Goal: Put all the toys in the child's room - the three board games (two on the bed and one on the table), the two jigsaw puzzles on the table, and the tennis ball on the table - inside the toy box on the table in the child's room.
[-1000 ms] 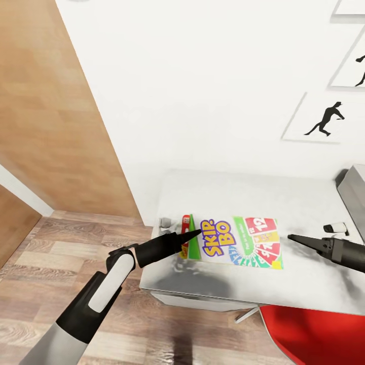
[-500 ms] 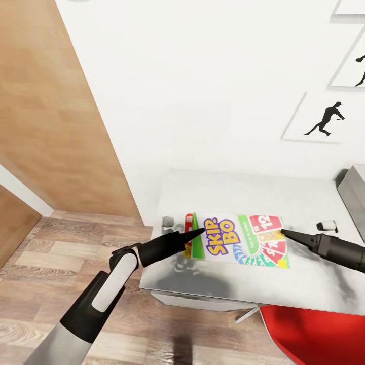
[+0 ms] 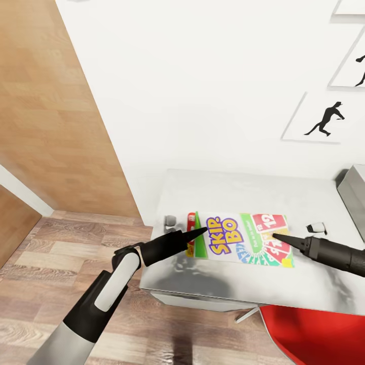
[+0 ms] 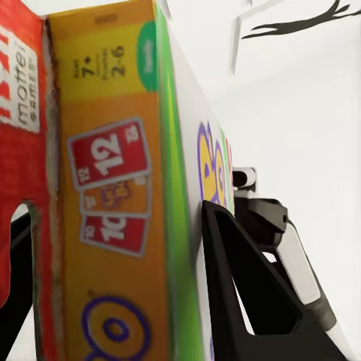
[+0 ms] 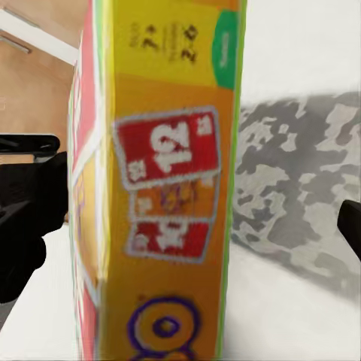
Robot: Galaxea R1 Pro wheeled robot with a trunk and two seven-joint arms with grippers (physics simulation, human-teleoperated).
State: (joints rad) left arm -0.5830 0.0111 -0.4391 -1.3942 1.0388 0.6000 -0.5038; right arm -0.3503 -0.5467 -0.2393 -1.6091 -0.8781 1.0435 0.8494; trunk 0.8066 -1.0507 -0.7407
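Green, white and red flat "SKIP-BO" game box (image 3: pixel 241 239): held above pale grey table (image 3: pixel 284 195), near its left end.
Left gripper (image 3: pixel 200 231): black fingers wide apart, one on each face of box's end (image 4: pixel 113 203).
Right gripper (image 3: pixel 278 236): fingers apart, astride box's other end (image 5: pixel 169 188).
Red seat (image 3: pixel 314 332): below table edge.

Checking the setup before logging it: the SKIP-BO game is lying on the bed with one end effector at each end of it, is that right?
Not quite. The SKIP-BO game is held above the pale grey table, not the bed, as the head view shows. The left end effector and right end effector are indeed at its two ends.
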